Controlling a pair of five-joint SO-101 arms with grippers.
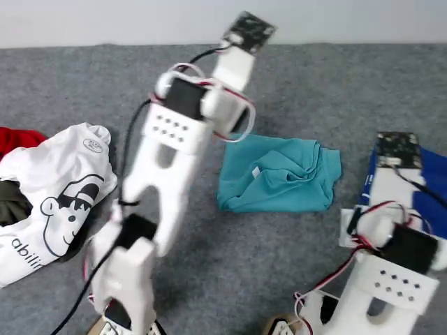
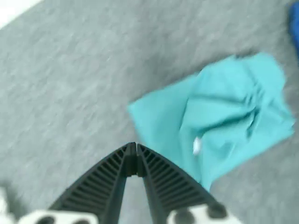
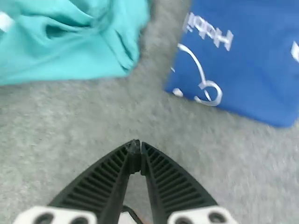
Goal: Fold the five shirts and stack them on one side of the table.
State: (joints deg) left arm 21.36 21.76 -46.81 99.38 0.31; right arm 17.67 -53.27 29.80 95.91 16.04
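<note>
Across the table (image 1: 349, 91) lie five shirts, teal (image 1: 279, 174), blue (image 1: 429, 183), white (image 1: 63, 188), red (image 1: 17, 139), dark (image 1: 10, 202); both arms' jaws pressed together.

The desk (image 1: 314, 77) has a grey, felt-like surface that spreads beneath and ahead of the left gripper (image 2: 136, 145). Well beyond the gripper, along the desk's far edge, runs a plain pale wall (image 1: 105, 21). Light falls evenly.

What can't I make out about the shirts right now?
High view: the blue shirt is cut by the right edge and partly covered by an arm; fold unclear.
High view: the red shirt and dark shirt are mostly covered by the white shirt and cut by the left edge.
</note>
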